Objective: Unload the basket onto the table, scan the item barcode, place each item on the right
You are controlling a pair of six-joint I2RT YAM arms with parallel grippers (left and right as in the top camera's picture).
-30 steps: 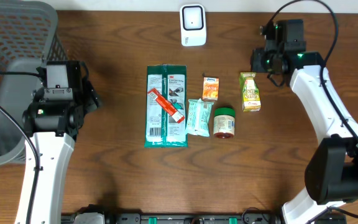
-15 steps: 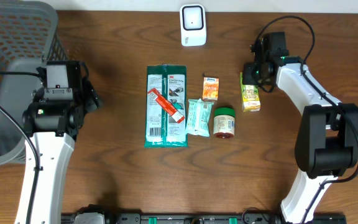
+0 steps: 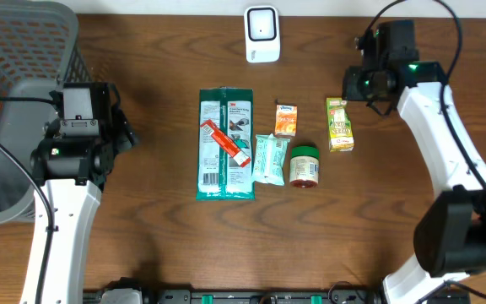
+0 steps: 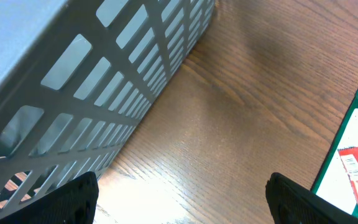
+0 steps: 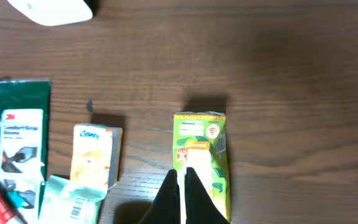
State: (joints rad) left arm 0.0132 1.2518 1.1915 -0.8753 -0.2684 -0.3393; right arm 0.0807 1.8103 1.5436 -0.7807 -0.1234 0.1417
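While my right tool (image 5: 184, 194) is clenched shut on nothing, it hangs over the green juice carton (image 5: 201, 158), which lies flat on the desk (image 5: 291, 74) just right of a small orange packet (image 5: 94, 155). My left tool (image 4: 182, 202) is spread wide and empty beside the grey basket (image 4: 92, 81).

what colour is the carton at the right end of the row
The carton is yellow-green with a small white label; clearest in the right wrist view.
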